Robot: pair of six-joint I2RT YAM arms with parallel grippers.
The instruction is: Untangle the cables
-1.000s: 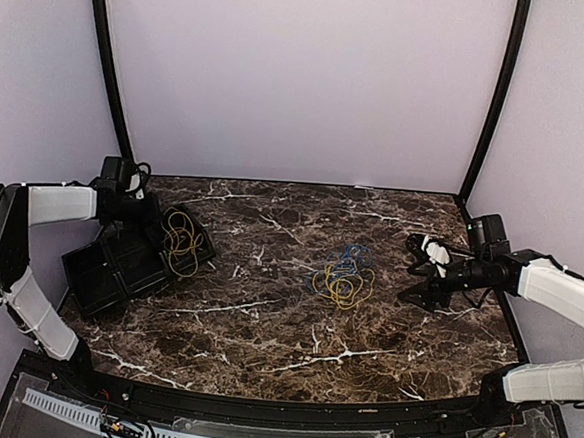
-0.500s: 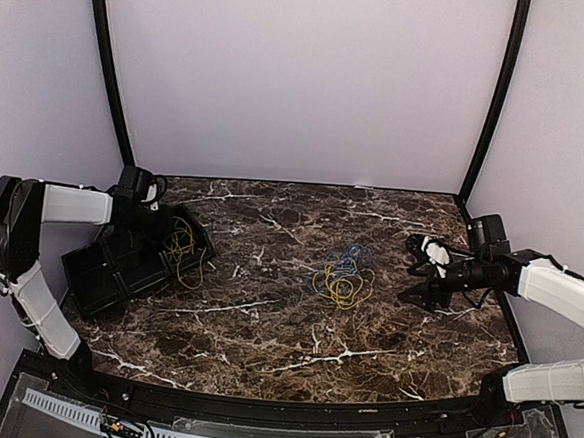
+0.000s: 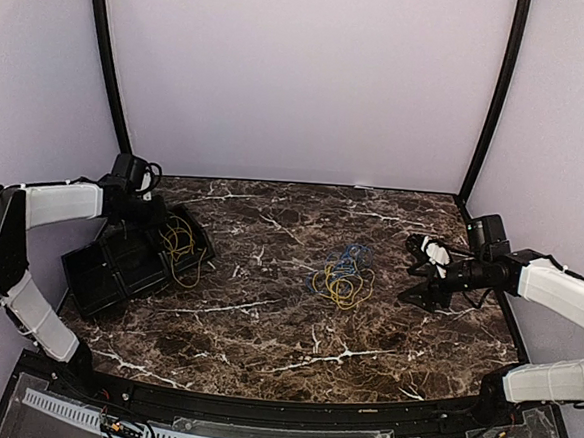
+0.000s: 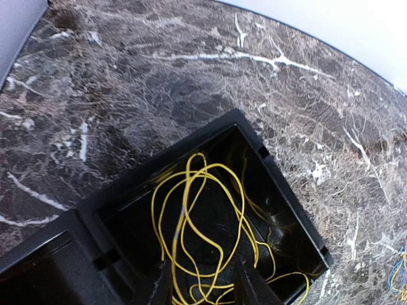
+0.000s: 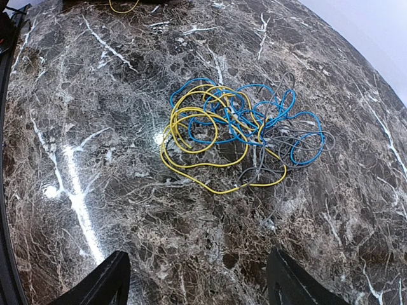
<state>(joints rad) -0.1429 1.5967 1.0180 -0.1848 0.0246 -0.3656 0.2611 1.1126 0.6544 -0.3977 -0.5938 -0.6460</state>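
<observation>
1. Main group: the tangle of thin yellow, blue and grey cables (image 3: pixel 345 278) lies flat on the dark brown marble-patterned table (image 3: pixel 264 327), slightly toward 3 o'clock from its centre. The yellow and blue loops cross each other many times.
2. Separated item: one loose yellow cable (image 4: pixel 203 222) lies coiled in the black plastic three-compartment bin (image 4: pixel 280 184) at 9 o'clock, in the compartment nearest the table centre.
3. The left gripper (image 4: pixel 206 289) hangs above that compartment. Its fingers are partly apart and clamp nothing. Yellow strands show through the gap, lying below it.
4. The right gripper (image 5: pixel 200 283) sits at 3 o'clock, well apart from the tangle. Its fingers are spread wide and empty, pointing toward 9 o'clock.
5. Hazard: if the left gripper lifts away, a fingertip may hook a strand and drag the coil out of the bin.
6. Hazard: the wires are far thinner than a finger, so a closing grip may pinch two colours at once. A pull then tightens the knot.
7. Hazard: with nothing pinning the tangle, a one-sided pull is likely to slide the whole bundle instead of freeing a loop.
</observation>
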